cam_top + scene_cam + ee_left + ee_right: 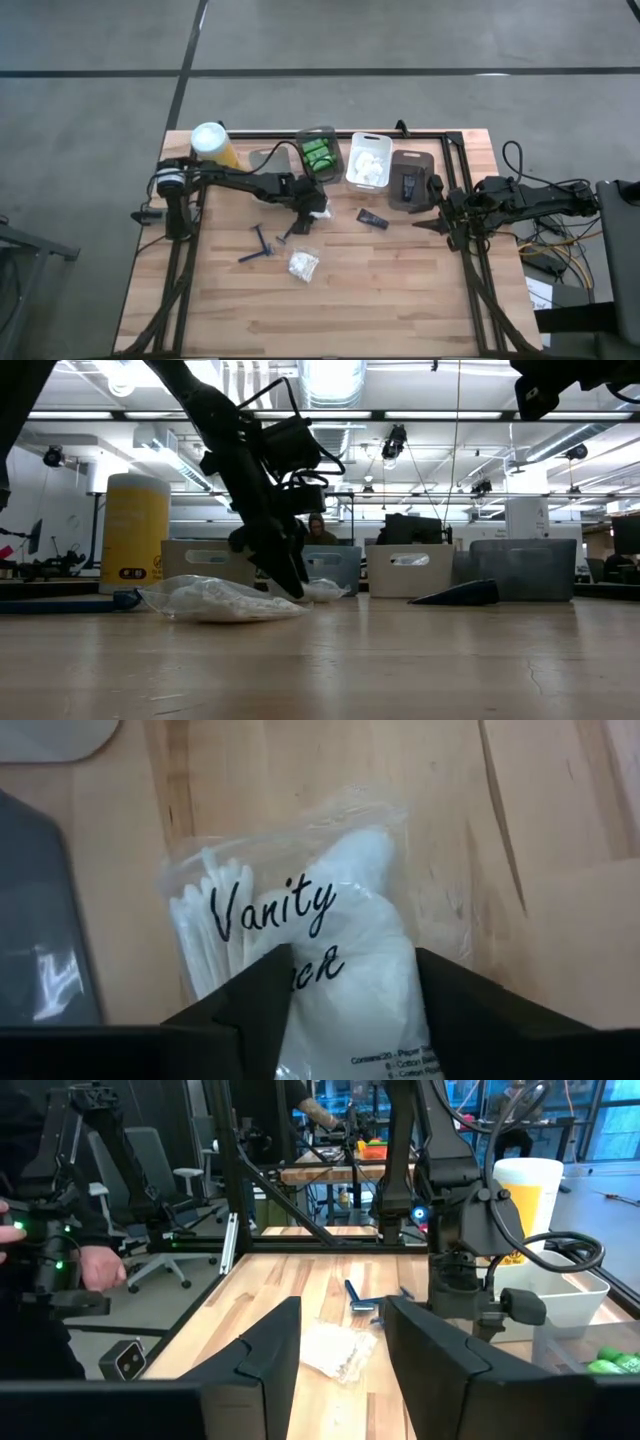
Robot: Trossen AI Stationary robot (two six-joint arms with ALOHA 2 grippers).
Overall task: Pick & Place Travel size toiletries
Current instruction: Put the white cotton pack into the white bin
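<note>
A white crinkly packet (330,930) printed "Vanity" lies flat on the wooden table (400,290), in front of the bins. My left gripper (350,995) is open, pointing down, with one finger on each side of the packet; it also shows in the high view (312,212). A second white packet (303,263), three dark blue razors (262,243) and a flat black sachet (373,219) lie loose on the table. My right gripper (340,1350) is open and empty, above the table's right side (430,218). My left gripper comes from above with its fingers (258,995) astride the near half of the packet (345,970), which lies flat on the table. I cannot tell whether the fingers touch it.
Four bins stand along the far edge: a greyish one, a clear one with green tubes (318,156), a white one with white packets (368,160) and a grey one with a dark item (410,180). A tall yellow canister (212,143) stands at the far left. A person's hand (95,1265) shows beyond the table.
</note>
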